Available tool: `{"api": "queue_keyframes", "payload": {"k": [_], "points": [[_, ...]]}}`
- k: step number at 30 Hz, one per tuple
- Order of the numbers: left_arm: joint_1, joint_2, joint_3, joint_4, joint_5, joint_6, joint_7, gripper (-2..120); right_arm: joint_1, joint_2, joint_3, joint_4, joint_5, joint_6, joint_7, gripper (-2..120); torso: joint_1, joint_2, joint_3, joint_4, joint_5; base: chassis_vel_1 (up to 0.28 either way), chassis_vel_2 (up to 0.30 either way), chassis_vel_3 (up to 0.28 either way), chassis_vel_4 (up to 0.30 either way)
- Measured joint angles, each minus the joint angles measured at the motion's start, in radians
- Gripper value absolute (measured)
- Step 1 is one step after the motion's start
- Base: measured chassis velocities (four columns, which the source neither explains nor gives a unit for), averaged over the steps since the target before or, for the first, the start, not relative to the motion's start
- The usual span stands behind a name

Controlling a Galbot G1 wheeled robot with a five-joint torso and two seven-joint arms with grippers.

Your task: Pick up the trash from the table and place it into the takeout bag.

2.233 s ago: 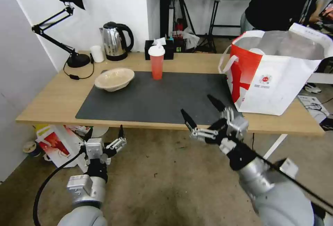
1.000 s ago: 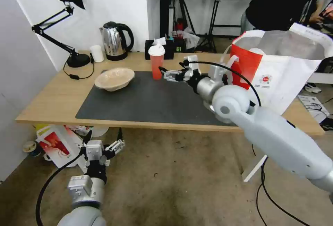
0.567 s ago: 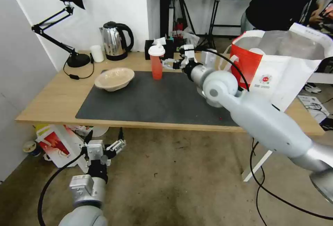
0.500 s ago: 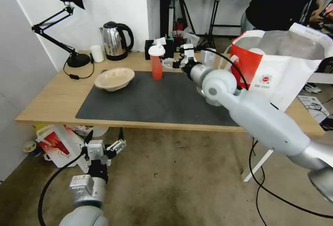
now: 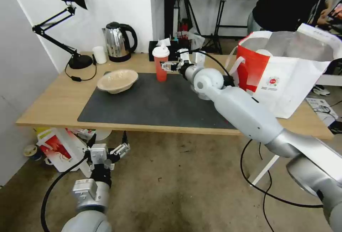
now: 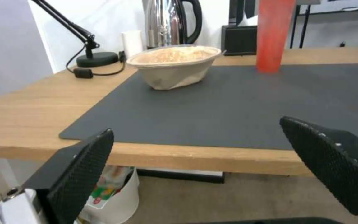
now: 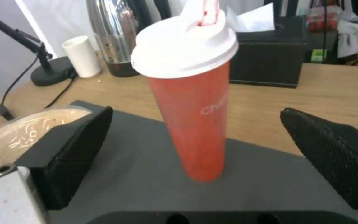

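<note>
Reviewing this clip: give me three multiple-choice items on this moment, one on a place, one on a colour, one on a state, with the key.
1. Where does the red cup stand?
A. on the dark mat
B. inside the takeout bag
C. on the floor

2. What colour is the cup's lid?
A. black
B. white
C. green

3. How is the right tool?
A. shut on the cup
B. open, with the cup in front of it
C. shut on the pulp bowl

Key: 1 A, the cup's base rests at the mat's far edge. 2 B, the right wrist view shows a white lid. 3 B, its fingers stand wide on either side, not touching. The left tool hangs open below the table.
</note>
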Motion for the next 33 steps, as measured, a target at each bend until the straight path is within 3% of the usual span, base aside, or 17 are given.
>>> {"api": "queue_keyframes", "payload": {"k": [15,33], "points": [[0.007,0.005,0.0,-0.005,-0.003,-0.019,0.001,100,0.037,0.149,0.036,-0.241,-0.119,0.031,-0.114,100,0.0,0.0,0.0,0.0002,0.0002,0.0,0.0,0.0,0.0],[0.006,0.001,0.005,-0.006,-0.002,-0.022,0.002,100,0.077,0.215,0.072,-0.412,-0.195,0.06,-0.208,100,0.0,0.0,0.0,0.0,0.0002,0.0,0.0,0.0,0.0]]}}
